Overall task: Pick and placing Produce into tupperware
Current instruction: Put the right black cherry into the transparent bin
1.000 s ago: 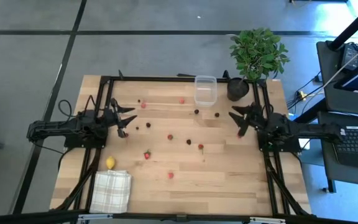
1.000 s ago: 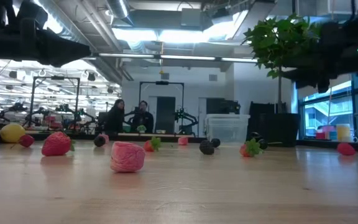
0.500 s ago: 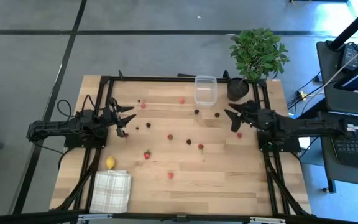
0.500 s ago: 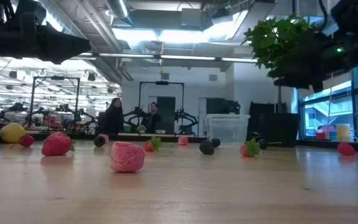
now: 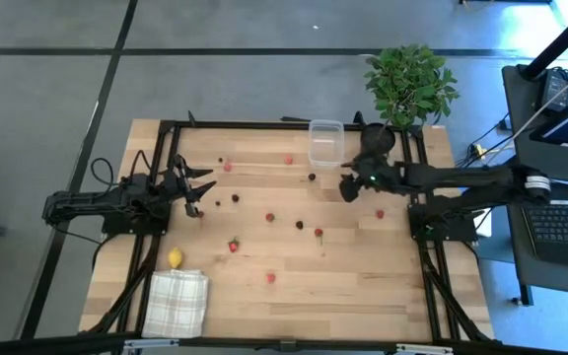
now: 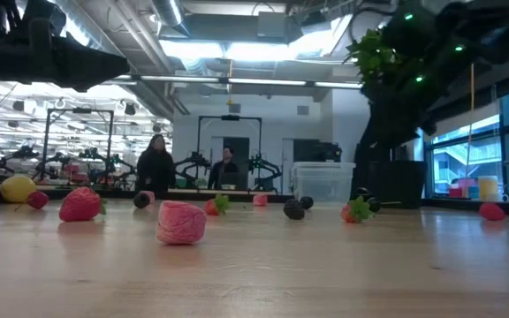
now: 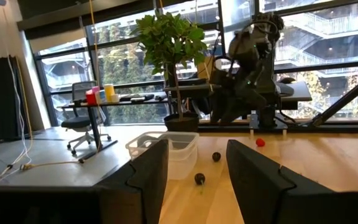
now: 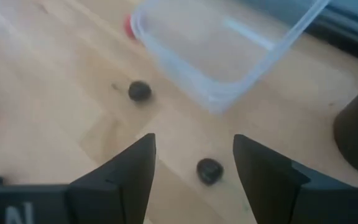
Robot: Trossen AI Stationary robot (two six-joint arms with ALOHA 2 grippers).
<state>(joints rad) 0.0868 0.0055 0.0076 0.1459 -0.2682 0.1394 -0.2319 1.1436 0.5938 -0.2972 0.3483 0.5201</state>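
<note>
Over on the left side of the table, the left gripper (image 5: 197, 189) waits above the wood with its fingers apart and nothing in them. A yellow lemon (image 5: 176, 258) sits near the front on that side, just beside a white checked cloth (image 5: 177, 302).

Little fruit pieces are spread across the middle of the table. One red strawberry (image 5: 233, 246) lies near the middle, and a pink piece (image 5: 270, 278) sits closer to the front. More red and dark bits lie farther back.

At the far edge, right of the middle, stands the clear tupperware (image 5: 325, 143). It looks empty, so no fruit seems to be packed yet.

Just right of the box, the right gripper (image 5: 349, 186) hangs over the table with its fingers apart, holding nothing. In its own camera, a dark berry (image 8: 209, 170) lies on the wood right between the two fingers, near a corner of the box. I think this berry is the one it wants to grab.

The berry looks tiny, light and round, so it may roll or slip away. It may be soft too. The fingers should come down on both sides of it and squeeze its middle gently.

A black pot with a green plant (image 5: 409, 83) stands at the far right corner, close to the arm.
</note>
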